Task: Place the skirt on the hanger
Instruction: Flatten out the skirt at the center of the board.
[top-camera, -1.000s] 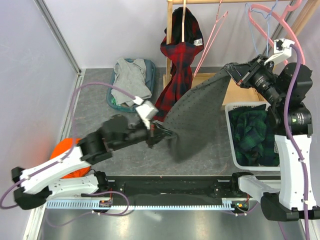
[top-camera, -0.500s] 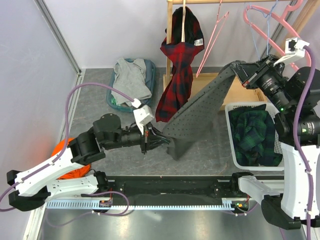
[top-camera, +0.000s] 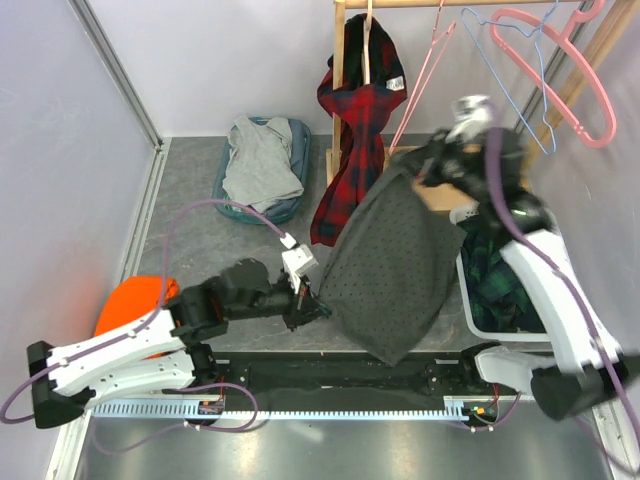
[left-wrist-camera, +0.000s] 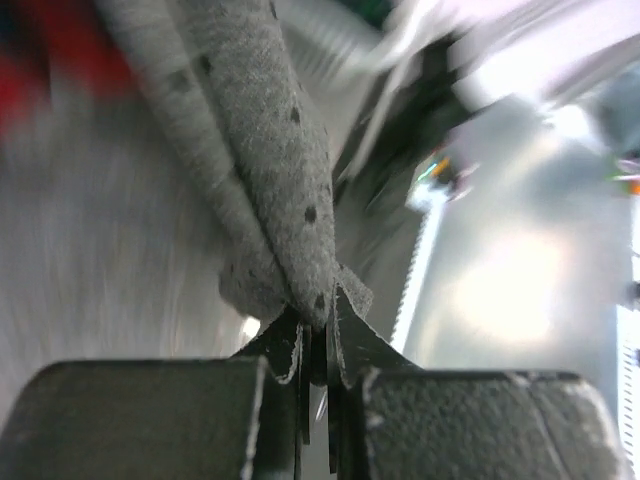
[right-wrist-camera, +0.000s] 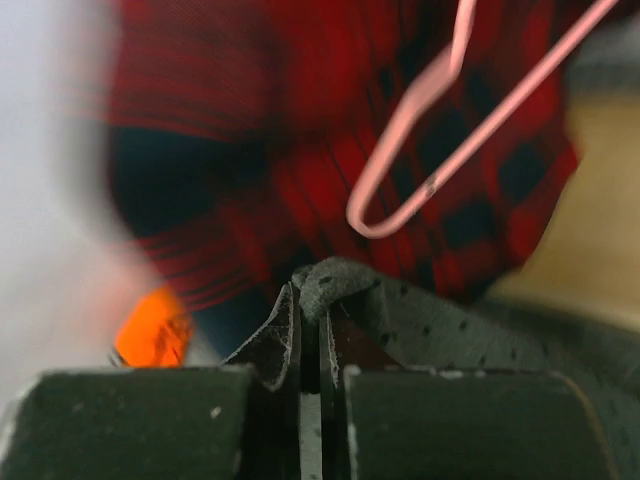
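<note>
Two hands hold the grey dotted skirt (top-camera: 390, 265) in the air above the tabletop (top-camera: 250, 240). My left hand (left-wrist-camera: 312, 318) is pressed together on its near left edge; my right hand (right-wrist-camera: 310, 295) pinches the far upper corner, near the thin pink hanger (right-wrist-camera: 432, 184). To do this well, I think I should hold the cloth stretched between both hands and bring the corner to the hanger slowly, without catching the red plaid shirt (top-camera: 350, 120) beside it.

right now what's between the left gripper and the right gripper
The grey dotted skirt spans the whole stretch from left gripper to right gripper, each shut on an edge; the top external view shows it.
</note>
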